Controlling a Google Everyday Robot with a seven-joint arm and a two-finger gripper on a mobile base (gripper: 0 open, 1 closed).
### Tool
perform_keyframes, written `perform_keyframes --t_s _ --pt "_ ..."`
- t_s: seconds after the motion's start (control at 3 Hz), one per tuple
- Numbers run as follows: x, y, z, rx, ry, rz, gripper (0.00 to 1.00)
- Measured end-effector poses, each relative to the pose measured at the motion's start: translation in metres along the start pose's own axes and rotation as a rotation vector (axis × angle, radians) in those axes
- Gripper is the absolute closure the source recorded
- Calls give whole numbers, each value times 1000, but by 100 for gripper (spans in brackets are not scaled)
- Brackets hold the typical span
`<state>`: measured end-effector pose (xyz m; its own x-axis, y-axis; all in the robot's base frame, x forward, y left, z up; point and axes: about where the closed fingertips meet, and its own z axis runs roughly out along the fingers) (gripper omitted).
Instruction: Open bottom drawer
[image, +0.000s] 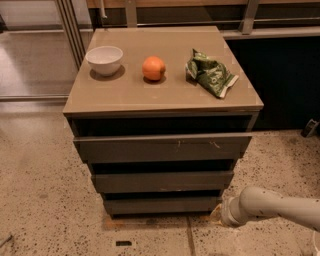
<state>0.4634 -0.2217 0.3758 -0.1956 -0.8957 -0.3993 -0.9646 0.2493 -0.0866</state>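
The tan-topped cabinet (165, 97) has three dark grey drawer fronts. The bottom drawer (161, 205) is the lowest and narrowest front, plain and without a handle, set back under the middle front (162, 181). My gripper (218, 212) is low by the floor at the bottom drawer's right end, on a pale arm (272, 205) that comes in from the right. Its tip shows in front of the wrist, by the cabinet's corner.
On the cabinet top are a white bowl (104, 59), an orange (153, 68) and a green snack bag (211, 73). The top front (162, 147) sticks out farthest. A speckled floor lies in front, a dark wall panel to the right and metal rails to the left.
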Motion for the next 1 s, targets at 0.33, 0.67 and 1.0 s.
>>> perform_keyframes --t_s 0.33,0.67,1.0 --pt "37 -19 63 -12 17 -43 100" --pt "47 -21 95 -17 1 -10 100" --pt "47 -21 95 -17 1 -10 100"
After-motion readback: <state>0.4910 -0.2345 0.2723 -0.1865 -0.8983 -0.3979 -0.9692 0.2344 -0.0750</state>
